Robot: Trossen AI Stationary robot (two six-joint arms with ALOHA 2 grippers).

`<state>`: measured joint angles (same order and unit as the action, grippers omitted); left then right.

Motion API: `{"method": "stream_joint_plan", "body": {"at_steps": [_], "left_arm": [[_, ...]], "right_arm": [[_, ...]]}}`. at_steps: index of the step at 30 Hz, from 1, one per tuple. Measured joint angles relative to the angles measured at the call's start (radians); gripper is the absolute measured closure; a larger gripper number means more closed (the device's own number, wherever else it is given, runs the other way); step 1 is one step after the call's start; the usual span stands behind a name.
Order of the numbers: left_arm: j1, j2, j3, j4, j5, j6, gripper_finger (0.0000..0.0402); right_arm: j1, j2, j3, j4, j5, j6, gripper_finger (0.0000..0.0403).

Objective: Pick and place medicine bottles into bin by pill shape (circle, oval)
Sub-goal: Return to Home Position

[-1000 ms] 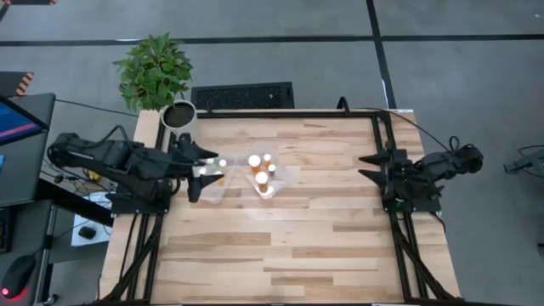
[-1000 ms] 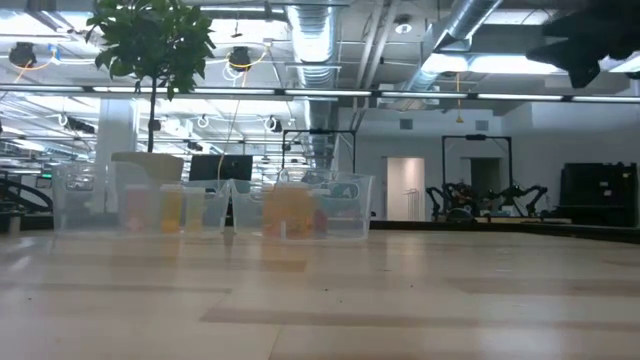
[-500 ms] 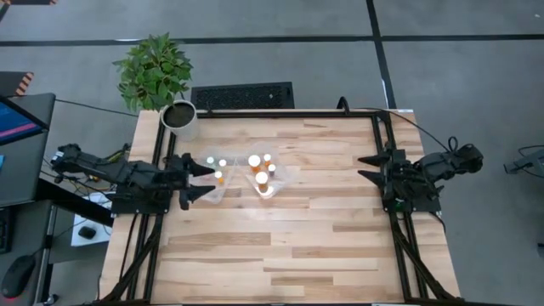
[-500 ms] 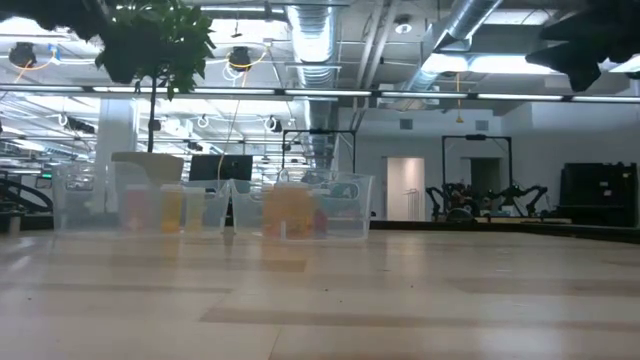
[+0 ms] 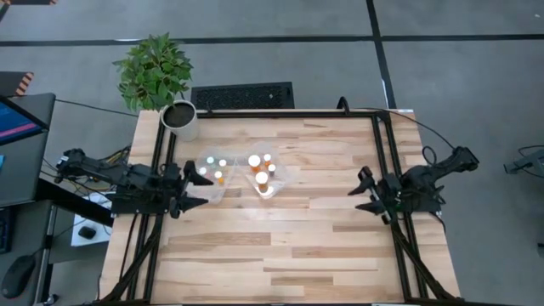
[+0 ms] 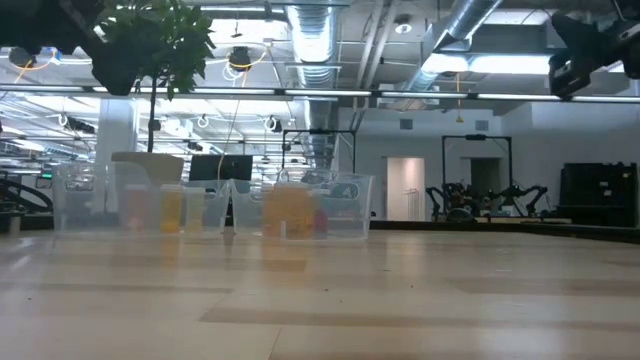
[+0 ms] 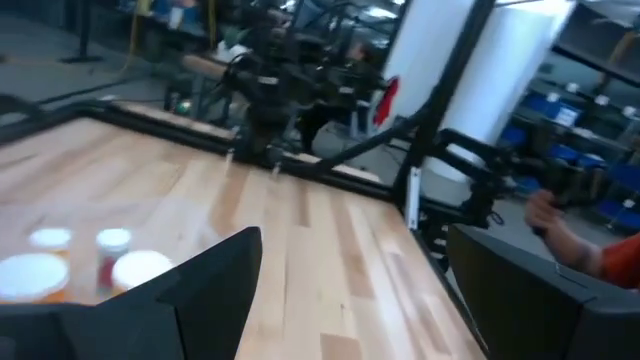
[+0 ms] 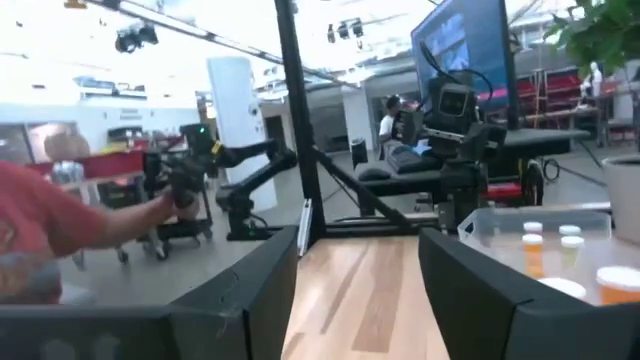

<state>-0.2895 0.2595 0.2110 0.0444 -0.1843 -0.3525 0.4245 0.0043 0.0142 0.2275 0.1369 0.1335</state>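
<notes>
Left gripper (image 5: pixel 195 189), high view: fingers spread, holding nothing, at the desk's (image 5: pixel 280 246) left edge just beside the left clear bin (image 5: pixel 226 189). The right gripper (image 5: pixel 363 193), also spread and empty, is at the right edge, and the medicine bottles (image 5: pixel 262 178) stand in the two adjoining bins. Low view: the bins sit far back, their contents blurred, apparently orange bottles. Wrist views: each gripper's fingers are parted with nothing between them.

no writing, number or brand can be read anywhere. the medicine bottles (image 5: pixel 254 160) in the clear bins (image 5: pixel 291 172) show labels too small and blurred to make out, and the monitor (image 5: pixel 17 119) beside the table shows only colour.
</notes>
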Motion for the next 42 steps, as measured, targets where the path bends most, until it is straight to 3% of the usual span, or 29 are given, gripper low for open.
{"method": "stream_joint_plan", "body": {"at_steps": [10, 15, 23, 28, 35, 42], "left_arm": [[0.0, -0.094, -0.188, 0.2, 0.112, 0.0, 0.009], [0.0, -0.143, -0.2, 0.134, 0.105, -0.033, 0.0091], [0.0, -0.184, -0.201, -0.02, 0.153, 0.068, 0.0091], [0.0, -0.208, -0.202, -0.012, 0.196, 0.176, 0.0091], [0.001, -0.21, -0.203, -0.016, 0.171, 0.293, 0.0091], [0.001, -0.209, -0.203, -0.016, 0.171, 0.238, 0.0091]], "right_arm": [[-0.002, -0.001, -0.004, -0.079, -0.005, -0.103, 0.0177], [-0.002, -0.001, -0.004, -0.092, -0.005, -0.118, 0.0177], [0.001, 0.0, -0.005, -0.142, -0.006, -0.117, 0.0177], [0.001, 0.001, -0.005, -0.172, -0.006, -0.116, 0.0177], [0.001, 0.001, -0.005, -0.188, -0.006, -0.116, 0.0177], [0.001, 0.001, -0.005, -0.186, -0.006, -0.115, 0.0177]]}}
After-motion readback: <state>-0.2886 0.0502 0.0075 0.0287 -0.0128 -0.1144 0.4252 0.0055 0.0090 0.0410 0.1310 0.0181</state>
